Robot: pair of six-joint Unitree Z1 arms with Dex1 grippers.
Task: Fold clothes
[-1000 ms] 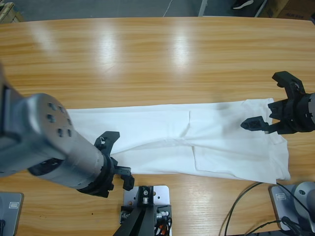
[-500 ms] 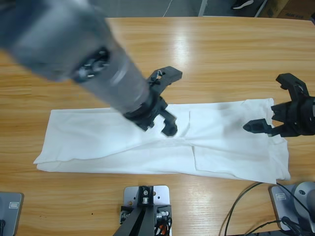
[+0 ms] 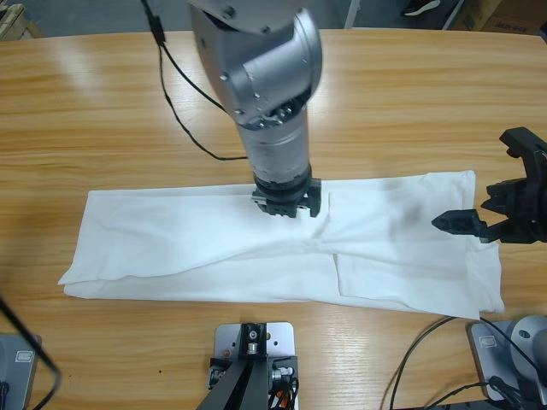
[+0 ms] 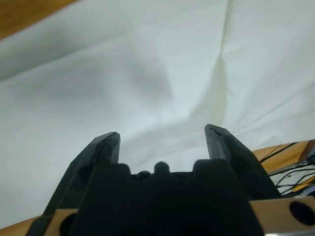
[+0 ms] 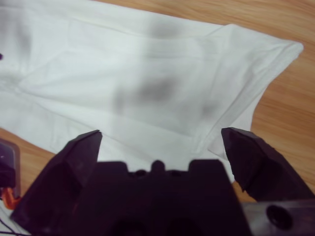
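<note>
**White T-shirt spread on wooden counter, two pincers open above it**

Compared with half a second back: left arm swung upright, now coming down from the top middle instead of slanting in from the upper left. Left pincer (image 3: 289,205) now over the shirt's middle, just left of the centre fold. Right pincer (image 3: 491,201) drifted a little further toward the shirt's right end. Shirt itself unchanged in position and folds.

White T-shirt (image 3: 171,243) lying flat as a long band across the near half of the counter (image 3: 385,102), folded lengthwise, with a crease near its middle.

Left pincer pointing straight down at the shirt's middle, moderately open, nothing between its tips; white cloth fills the wrist view (image 4: 147,73) just beyond the tips. Contact with the cloth cannot be told.

Right pincer spread wide above the shirt's right end, holding nothing, near the cloth's corner (image 5: 275,49).

No lettering or label readable on the shirt.
</note>
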